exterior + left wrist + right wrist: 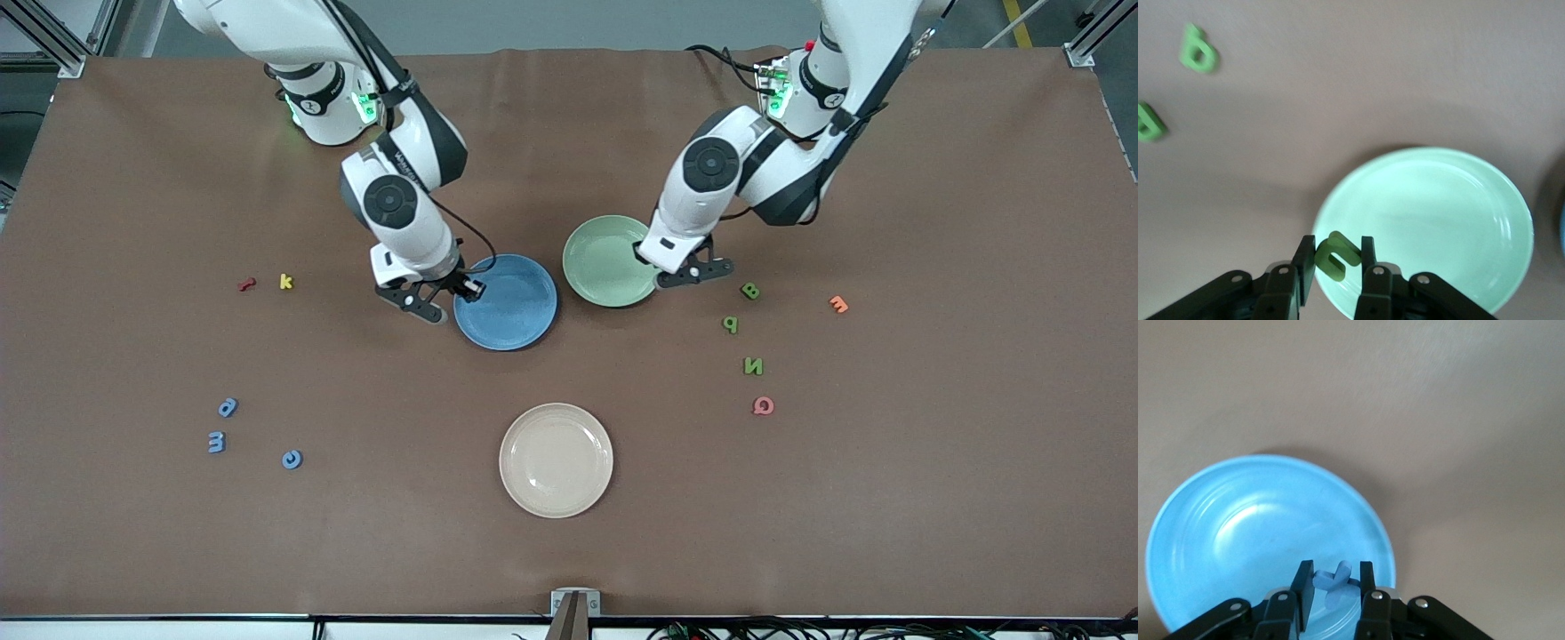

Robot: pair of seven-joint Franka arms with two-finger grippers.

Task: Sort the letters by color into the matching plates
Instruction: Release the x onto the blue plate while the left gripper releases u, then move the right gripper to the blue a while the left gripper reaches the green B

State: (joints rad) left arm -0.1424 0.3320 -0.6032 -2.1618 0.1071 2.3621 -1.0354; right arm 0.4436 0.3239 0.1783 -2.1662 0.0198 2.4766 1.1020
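My left gripper (1337,257) is shut on a green letter (1336,255), held over the rim of the pale green plate (1438,220). In the front view, the left gripper (685,274) hangs over the green plate's (605,260) edge toward the left arm's end. My right gripper (1336,581) is shut on a blue letter (1335,579) over the rim of the blue plate (1258,533). It (449,298) is over the blue plate's (511,307) edge toward the right arm's end. Three green letters (750,291) (730,324) (753,365) lie near the green plate. Three blue letters (228,407) (216,441) (292,459) lie toward the right arm's end.
A cream plate (556,460) sits nearer the front camera than both coloured plates. A red letter (246,284) and a yellow letter (285,281) lie toward the right arm's end. An orange letter (837,304) and a pink letter (763,405) lie by the green letters.
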